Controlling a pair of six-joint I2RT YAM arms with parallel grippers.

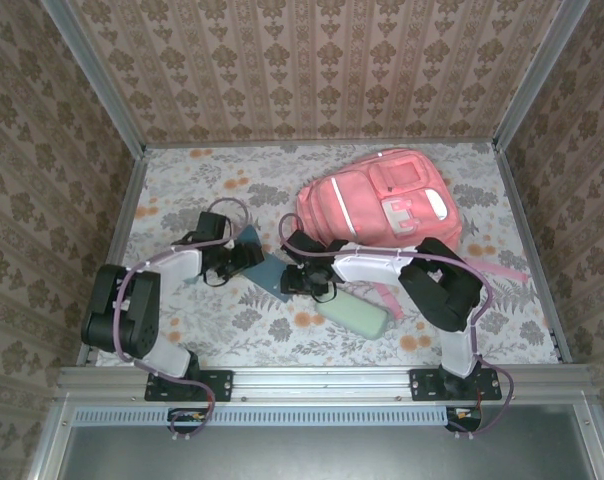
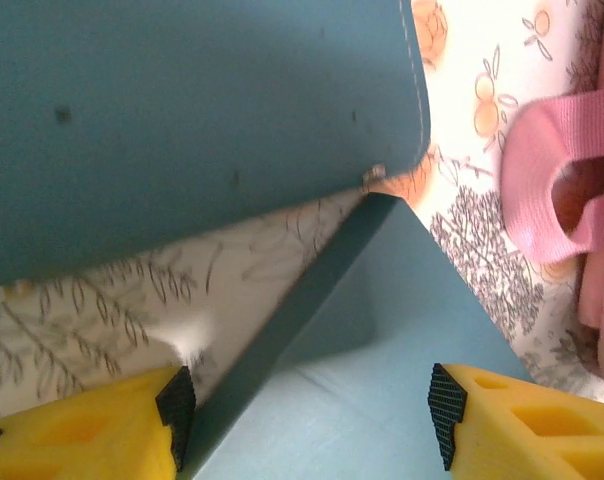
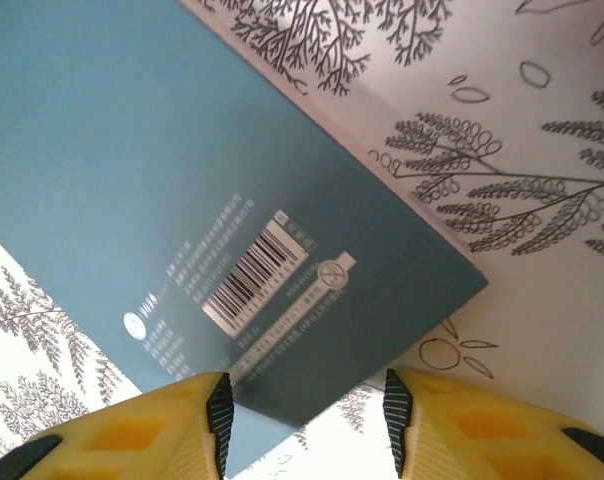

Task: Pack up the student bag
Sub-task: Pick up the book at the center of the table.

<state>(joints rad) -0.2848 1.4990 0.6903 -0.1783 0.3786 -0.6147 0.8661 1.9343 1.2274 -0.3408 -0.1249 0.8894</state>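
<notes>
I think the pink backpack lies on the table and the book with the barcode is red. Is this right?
Not quite: the book with the barcode is teal, not red, as the right wrist view shows. The pink backpack does lie on the table.

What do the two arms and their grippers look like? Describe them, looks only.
The left arm and right arm share one build: white link shells between chunky black joint housings, on black base plates. A purple cable loops along each. The left gripper and right gripper have blocky yellow fingers with recessed pockets, tipped with black cross-hatched pads.
</notes>
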